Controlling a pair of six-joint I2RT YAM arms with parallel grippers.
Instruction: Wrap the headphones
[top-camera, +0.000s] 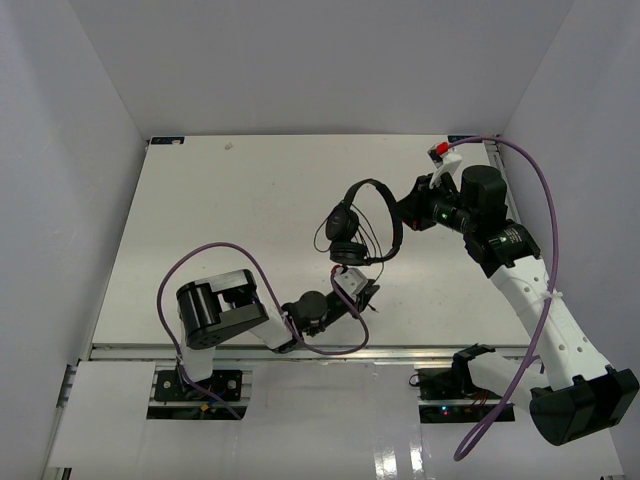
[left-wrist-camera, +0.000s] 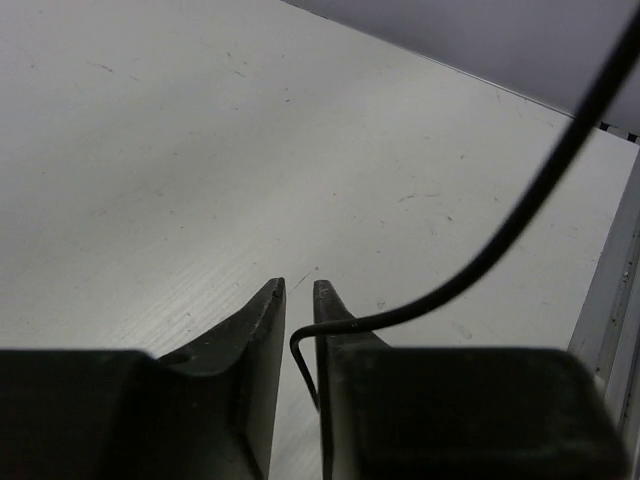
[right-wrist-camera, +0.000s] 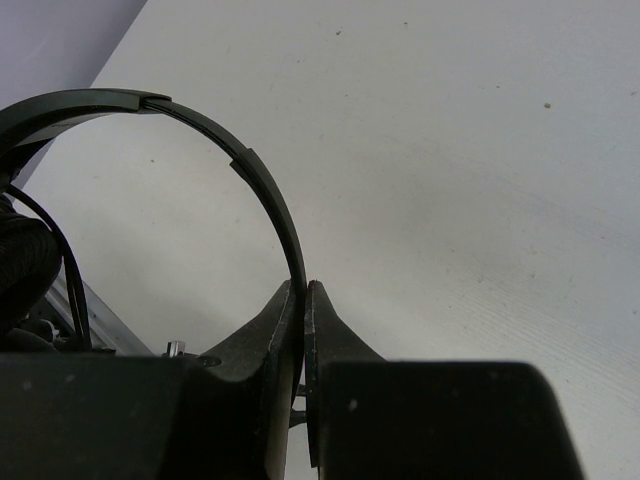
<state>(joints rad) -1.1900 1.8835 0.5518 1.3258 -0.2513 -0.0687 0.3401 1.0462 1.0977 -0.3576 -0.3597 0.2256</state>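
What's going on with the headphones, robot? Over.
Right gripper shut on headphones headband. Cord between left gripper fingers, grip unclear. No obstruction seen.

The headphones (right-wrist-camera: 266, 190) run off the right wrist view's left edge, one earcup (right-wrist-camera: 20, 270) blurred; the cord (left-wrist-camera: 520, 212) exits the left wrist view's right edge.

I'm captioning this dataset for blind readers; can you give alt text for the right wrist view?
The right claw is shut on the thin black headband of the headphones, which arches up and to the left from its tips above the white table. A thin black cord shows near the left edge.
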